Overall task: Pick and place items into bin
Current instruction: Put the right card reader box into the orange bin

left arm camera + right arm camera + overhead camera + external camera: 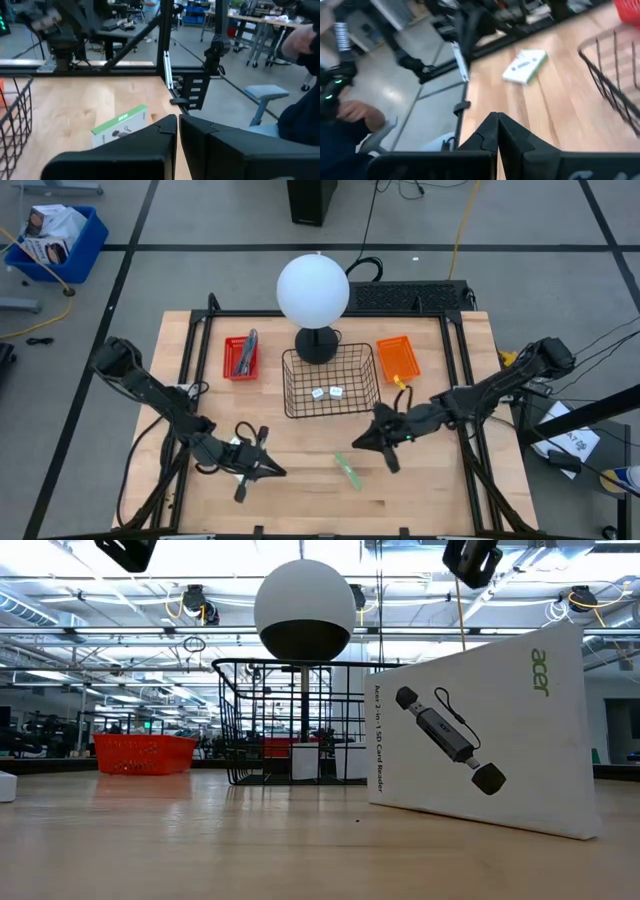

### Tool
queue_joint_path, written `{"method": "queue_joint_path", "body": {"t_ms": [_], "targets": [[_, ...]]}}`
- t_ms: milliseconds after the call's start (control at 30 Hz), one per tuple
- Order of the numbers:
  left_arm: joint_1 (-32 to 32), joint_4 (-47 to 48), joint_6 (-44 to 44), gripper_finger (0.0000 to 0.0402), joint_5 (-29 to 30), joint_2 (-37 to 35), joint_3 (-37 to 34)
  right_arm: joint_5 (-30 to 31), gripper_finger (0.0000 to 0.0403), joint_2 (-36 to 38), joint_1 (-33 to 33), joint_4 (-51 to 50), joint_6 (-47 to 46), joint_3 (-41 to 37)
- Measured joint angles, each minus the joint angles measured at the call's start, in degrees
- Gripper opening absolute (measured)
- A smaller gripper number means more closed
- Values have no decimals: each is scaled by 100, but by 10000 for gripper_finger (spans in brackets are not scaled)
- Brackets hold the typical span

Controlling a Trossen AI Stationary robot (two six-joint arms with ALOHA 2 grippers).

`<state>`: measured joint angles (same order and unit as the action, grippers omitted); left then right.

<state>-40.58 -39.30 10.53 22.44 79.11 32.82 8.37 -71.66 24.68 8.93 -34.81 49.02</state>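
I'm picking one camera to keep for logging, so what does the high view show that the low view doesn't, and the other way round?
Only the high view shows both grippers, the left gripper and the right gripper, each shut and empty above the table, plus the orange tray and two small white items inside the wire basket. Only the low view shows the printing on the box: a card reader picture and brand name. Both show the globe lamp, the basket, the red tray and the box.
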Motion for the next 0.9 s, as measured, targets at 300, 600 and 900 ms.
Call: {"method": "queue_joint_path", "body": {"t_ms": [300,600,900], "targets": [[-56,-84,-561,26,-501,-33,-27,216,0,-1521,-1,-2560,-1037,1957],[-275,-156,-1292,26,-745,-41,-49,374,0,-2720,-28,-5185,-2217,3754],[50,-1214,-1321,26,-706,-41,-841,204,0,-3223,-89,-5583,-2734,4136]]}}
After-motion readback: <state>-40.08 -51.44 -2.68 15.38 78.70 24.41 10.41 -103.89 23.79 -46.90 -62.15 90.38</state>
